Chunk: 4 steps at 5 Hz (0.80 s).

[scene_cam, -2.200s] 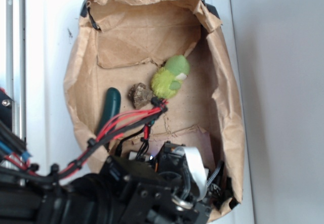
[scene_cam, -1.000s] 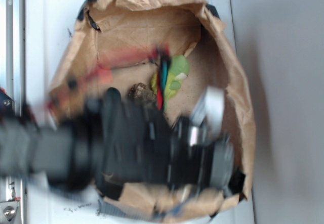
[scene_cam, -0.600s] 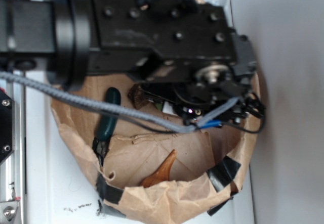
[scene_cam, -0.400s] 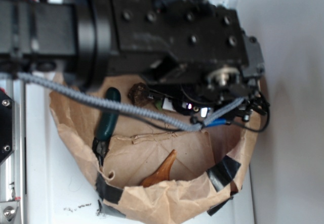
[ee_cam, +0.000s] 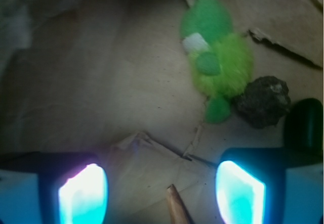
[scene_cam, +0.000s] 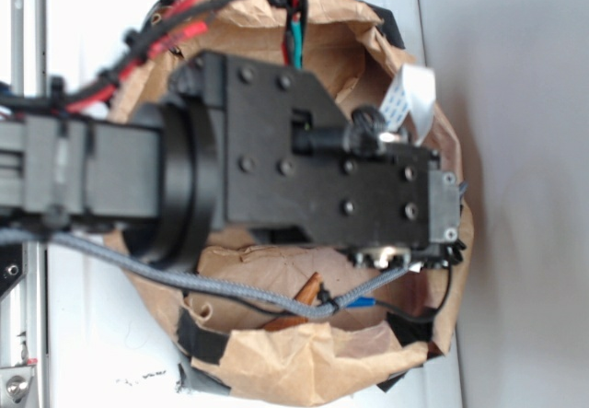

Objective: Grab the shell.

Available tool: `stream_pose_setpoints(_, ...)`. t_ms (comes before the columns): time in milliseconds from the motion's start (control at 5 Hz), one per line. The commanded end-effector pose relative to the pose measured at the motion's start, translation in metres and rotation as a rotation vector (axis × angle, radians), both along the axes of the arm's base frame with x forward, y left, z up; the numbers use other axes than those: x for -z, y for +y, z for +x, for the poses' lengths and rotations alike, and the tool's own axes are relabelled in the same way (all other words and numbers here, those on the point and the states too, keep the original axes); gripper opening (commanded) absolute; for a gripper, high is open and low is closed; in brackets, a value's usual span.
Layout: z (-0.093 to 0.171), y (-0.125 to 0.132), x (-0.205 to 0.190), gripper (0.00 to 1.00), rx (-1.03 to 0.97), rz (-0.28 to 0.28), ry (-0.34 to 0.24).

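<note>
The white worktop [scene_cam: 83, 21] is filling the exterior view from the left edge to a grey wall on the right. On it a brown paper bag [scene_cam: 304, 371], its crumpled rim patched with black tape, is lying open and taking up most of the middle of the frame. The black robot arm [scene_cam: 276, 169] is stretching across the bag from the left edge, covering most of the bag's inside, with red and black wires running over the upper left and a grey braided cable looping along the lower middle.

In the wrist view the end effector [ee_cam: 162, 191] is standing wide apart, its two glowing fingers [ee_cam: 83, 193] sitting at the lower left and lower right of the frame over the creased paper floor and holding nothing.

A fuzzy green plush toy [ee_cam: 215, 62] is lying in the upper right of the wrist view, and just below and right of it a rough dark rock-like lump [ee_cam: 263, 101] is touching or nearly touching the plush. A dark green rounded tool handle is showing at the right edge beside the lump.

The shell [ee_cam: 177, 209], orange-brown and pointed, is poking up from the bottom edge between the two fingers, apart from both; in the exterior view the shell [scene_cam: 308, 290] is peeking out below the arm near the bag's lower wall.
</note>
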State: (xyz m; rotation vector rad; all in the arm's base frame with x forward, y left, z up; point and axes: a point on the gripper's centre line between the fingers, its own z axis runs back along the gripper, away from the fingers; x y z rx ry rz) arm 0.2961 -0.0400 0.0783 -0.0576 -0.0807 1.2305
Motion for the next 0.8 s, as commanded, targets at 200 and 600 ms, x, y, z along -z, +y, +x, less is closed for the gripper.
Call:
stream_pose_setpoints(200, -0.082, -0.048, 0.036, 1.00, 0.087, 0.044, 0.056)
stream_pose_setpoints(600, -0.070, -0.043, 0.013, 1.00, 0.133, -0.031, -0.069)
